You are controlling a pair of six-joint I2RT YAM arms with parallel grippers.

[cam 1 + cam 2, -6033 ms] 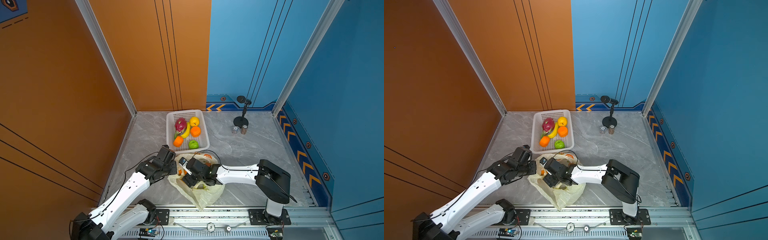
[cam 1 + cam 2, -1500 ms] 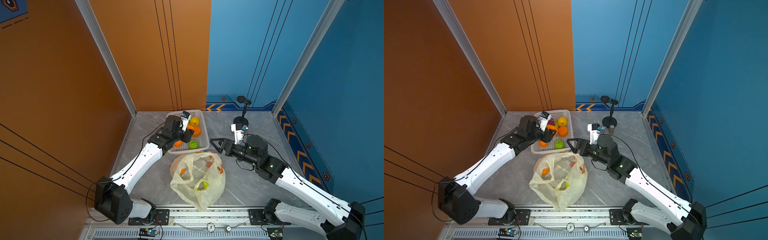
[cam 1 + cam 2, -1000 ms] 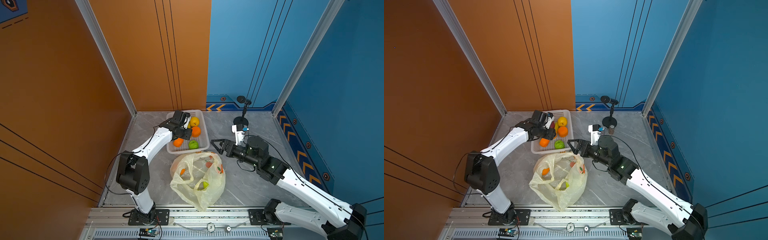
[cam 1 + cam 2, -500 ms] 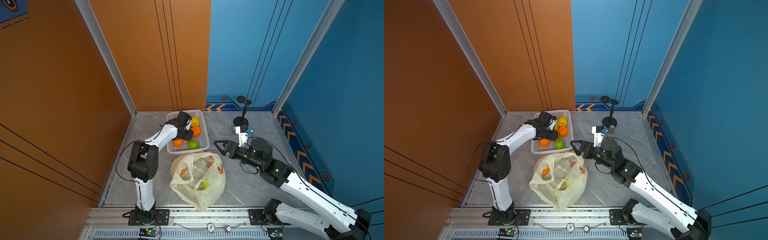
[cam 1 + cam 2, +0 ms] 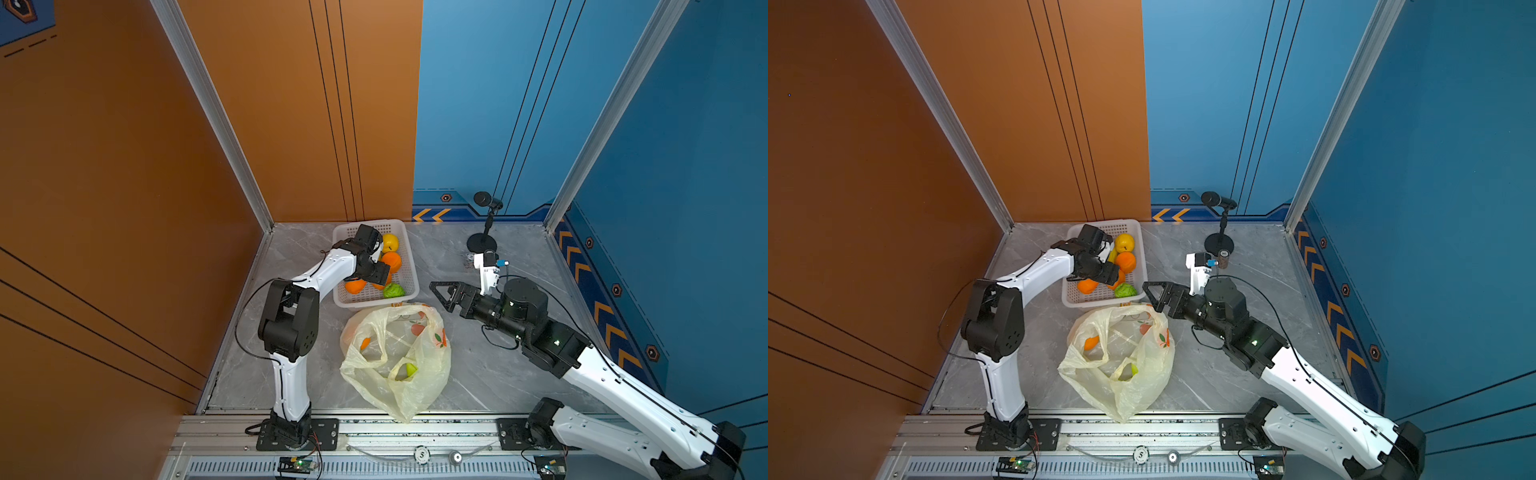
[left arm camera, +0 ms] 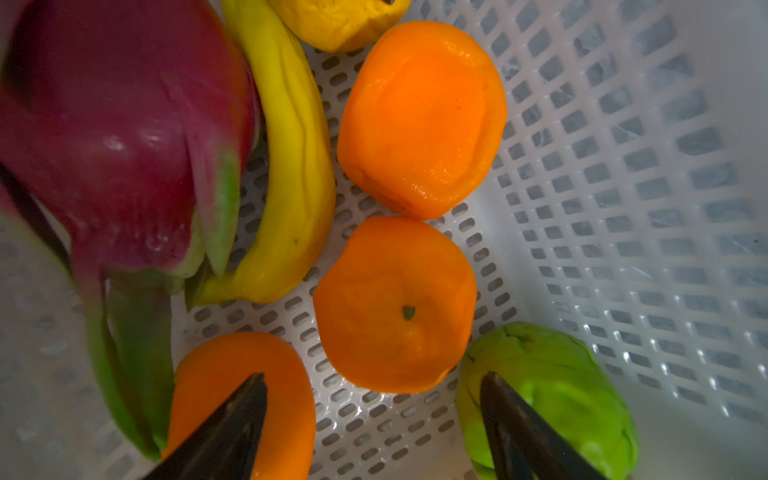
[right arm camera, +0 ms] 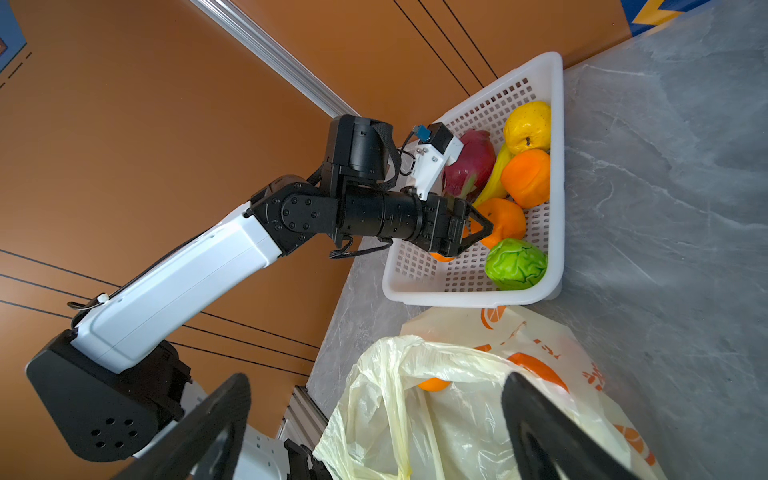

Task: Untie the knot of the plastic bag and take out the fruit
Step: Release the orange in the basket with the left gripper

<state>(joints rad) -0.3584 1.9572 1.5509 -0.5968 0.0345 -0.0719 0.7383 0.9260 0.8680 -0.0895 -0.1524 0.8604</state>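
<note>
Left arm: your left gripper (image 6: 372,378) is down inside the white basket (image 5: 410,266). Its jaws stand wide apart and clamp nothing. One orange (image 6: 395,303) lies just past the tips.
Right arm: your right gripper (image 5: 440,291) hangs over the table (image 5: 469,374) at 1 o'clock from the plastic bag (image 5: 397,357) and points toward 9 o'clock. Its jaws are fully spread and empty.
Bag: it lies crumpled on the table at 6 o'clock from the basket, its far edge just beside the basket's near wall. The mouth gapes and the handles are loose.
In the basket: you have the yellow fruit (image 5: 390,242) at 1 o'clock, a second orange (image 5: 391,261) at 3 o'clock, the green fruit (image 5: 392,290) at 5 o'clock and a third orange (image 5: 355,286) at 7 o'clock. The dragon fruit (image 6: 116,145) and banana (image 6: 291,166) lie touching, side by side, mostly hidden under your left arm in both top views.
In the bag: a green piece (image 5: 409,369) shows through the mouth, and an orange piece (image 7: 432,384) lies just inside the rim.
</note>
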